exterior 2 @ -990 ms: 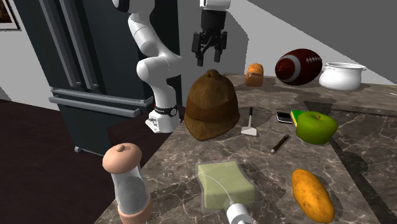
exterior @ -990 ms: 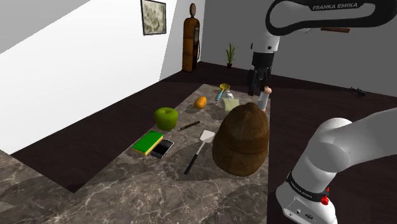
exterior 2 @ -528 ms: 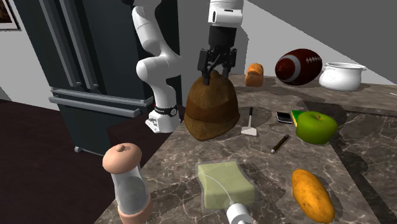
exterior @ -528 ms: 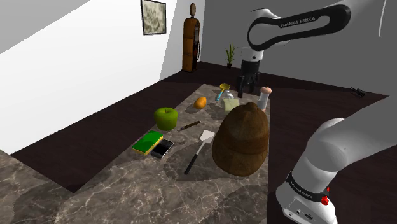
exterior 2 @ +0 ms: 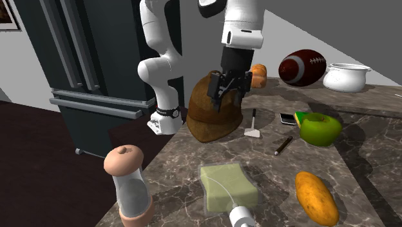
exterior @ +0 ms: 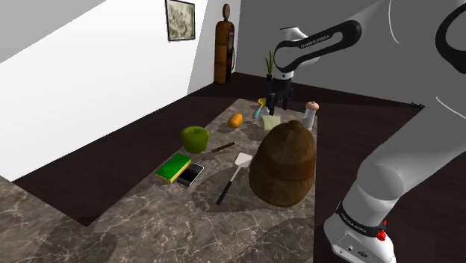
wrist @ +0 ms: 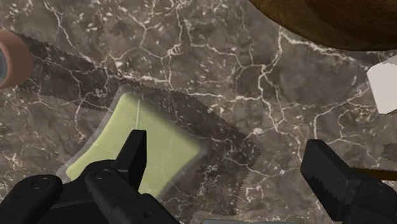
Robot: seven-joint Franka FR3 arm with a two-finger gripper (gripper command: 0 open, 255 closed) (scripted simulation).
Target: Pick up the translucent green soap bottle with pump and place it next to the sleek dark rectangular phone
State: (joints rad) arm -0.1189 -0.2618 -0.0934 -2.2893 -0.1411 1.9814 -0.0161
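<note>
The translucent green soap bottle (exterior: 270,120) lay flat on its side beyond the brown hat (exterior: 284,161), directly beneath the black tool (exterior: 278,103), whose fingers stood spread wide. In the wrist view one finger (wrist: 135,153) hung over the bottle's body and the other over bare stone, and neither could be seen touching it. The dark phone (exterior: 192,174) sat well apart from the hat toward the shoulder view's left, just beside a green-and-yellow block (exterior: 173,166). A pale shaker (exterior: 311,113) with a tan cap stood beyond the hat, near the bottle. The bench (exterior: 149,224) was dark veined marble, in a room with a white wall, a framed picture (exterior: 180,19) and, in the second exterior view, a dark fridge (exterior 2: 90,64). The white arm (exterior: 388,172) arched from the hat's near side high over its crown, wrist pointed down.
</note>
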